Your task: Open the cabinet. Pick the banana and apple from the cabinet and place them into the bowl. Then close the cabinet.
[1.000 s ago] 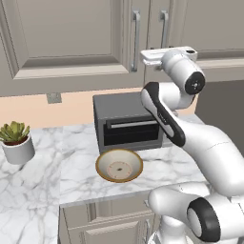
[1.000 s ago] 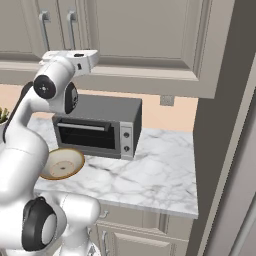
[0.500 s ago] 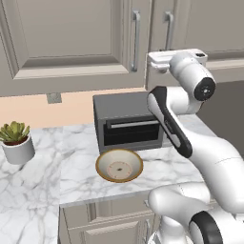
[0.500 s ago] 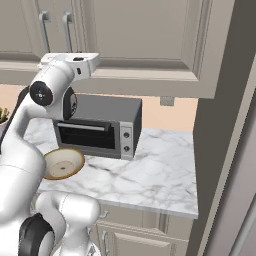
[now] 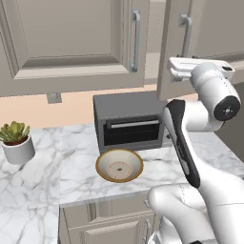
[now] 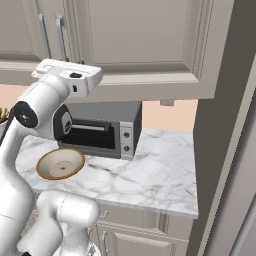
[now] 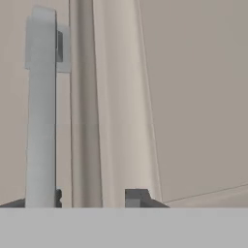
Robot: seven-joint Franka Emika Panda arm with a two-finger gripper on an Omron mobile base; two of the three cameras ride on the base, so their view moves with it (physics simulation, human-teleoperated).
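The cabinet [image 5: 71, 43] hangs above the counter. Its left door is shut; its right door [image 5: 209, 33] stands slightly ajar, with a light beige gap beside it. My gripper [image 5: 175, 67] is up at the lower edge of that door, at the lower part of its grey bar handle [image 5: 186, 33]. In the hand view the handle [image 7: 41, 106] runs down over the left fingertip, and my gripper [image 7: 89, 198] stands open with a wide gap to the right fingertip [image 7: 138, 196]. The cream bowl [image 5: 102, 159] sits on the counter in front of the toaster oven, also seen from the right [image 6: 42, 167]. The banana and apple are hidden.
A dark toaster oven [image 5: 128, 124] stands against the wall below the cabinet, right behind the bowl. A potted plant [image 5: 16, 140] sits at the counter's far left. A tall taupe panel [image 6: 225, 125] closes off the right side.
The right cabinet door has swung out from shut to slightly ajar. My hand has moved right and outward with its handle.
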